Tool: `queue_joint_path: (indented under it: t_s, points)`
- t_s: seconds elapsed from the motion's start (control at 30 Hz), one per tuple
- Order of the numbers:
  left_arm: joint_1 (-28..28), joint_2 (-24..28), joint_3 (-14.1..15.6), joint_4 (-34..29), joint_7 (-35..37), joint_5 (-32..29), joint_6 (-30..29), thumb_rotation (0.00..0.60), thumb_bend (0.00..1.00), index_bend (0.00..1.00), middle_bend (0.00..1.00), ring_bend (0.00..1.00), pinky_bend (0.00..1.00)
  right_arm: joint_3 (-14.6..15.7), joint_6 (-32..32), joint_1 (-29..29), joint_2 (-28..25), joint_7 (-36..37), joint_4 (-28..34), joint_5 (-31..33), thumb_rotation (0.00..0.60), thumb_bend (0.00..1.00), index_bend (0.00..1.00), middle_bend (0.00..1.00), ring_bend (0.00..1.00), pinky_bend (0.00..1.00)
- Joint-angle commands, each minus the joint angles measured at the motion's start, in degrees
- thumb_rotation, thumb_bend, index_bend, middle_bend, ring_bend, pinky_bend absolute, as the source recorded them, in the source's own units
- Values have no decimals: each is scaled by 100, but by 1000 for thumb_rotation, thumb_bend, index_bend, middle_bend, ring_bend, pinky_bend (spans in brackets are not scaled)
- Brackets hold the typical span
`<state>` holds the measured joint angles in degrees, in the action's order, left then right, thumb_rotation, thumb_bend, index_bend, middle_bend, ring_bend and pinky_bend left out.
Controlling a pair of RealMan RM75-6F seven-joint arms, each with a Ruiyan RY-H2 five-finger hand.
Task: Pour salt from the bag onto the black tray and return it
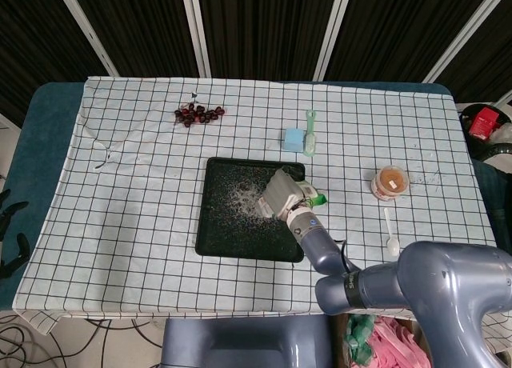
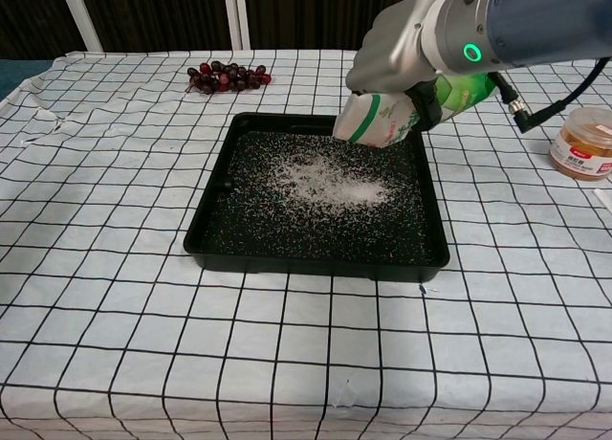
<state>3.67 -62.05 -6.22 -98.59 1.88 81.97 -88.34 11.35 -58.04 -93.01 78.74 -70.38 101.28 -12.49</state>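
The right hand (image 2: pixel 397 53), upper right of centre, grasps the salt bag (image 2: pixel 382 117) tipped mouth-down over the black tray (image 2: pixel 316 253), so salt lands inside; the left hand shows at the head view's left edge.

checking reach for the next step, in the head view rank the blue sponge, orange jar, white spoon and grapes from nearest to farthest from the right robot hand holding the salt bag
1. Blue sponge, just beyond the right robot hand and the salt bag, past the tray's far edge.
2. Orange jar, out to the right.
3. White spoon, right and nearer the robot; close to the jar's rank.
4. Grapes, far-left corner.
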Motion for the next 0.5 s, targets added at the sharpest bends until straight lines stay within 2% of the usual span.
queue_joint_path:
  t_s: [0.03,0.5]
  points:
    - [0,0,1,0,0,1,1,600,650,204,25,0,18,-3,16,9,18,-70,-2,9,600,380,334,363,472,413]
    - [-2,3,-3,-1,5,2,-6,600,649,204,25,0,18,-159,10,125,-29,-82,77,35,600,380,334,367,472,411]
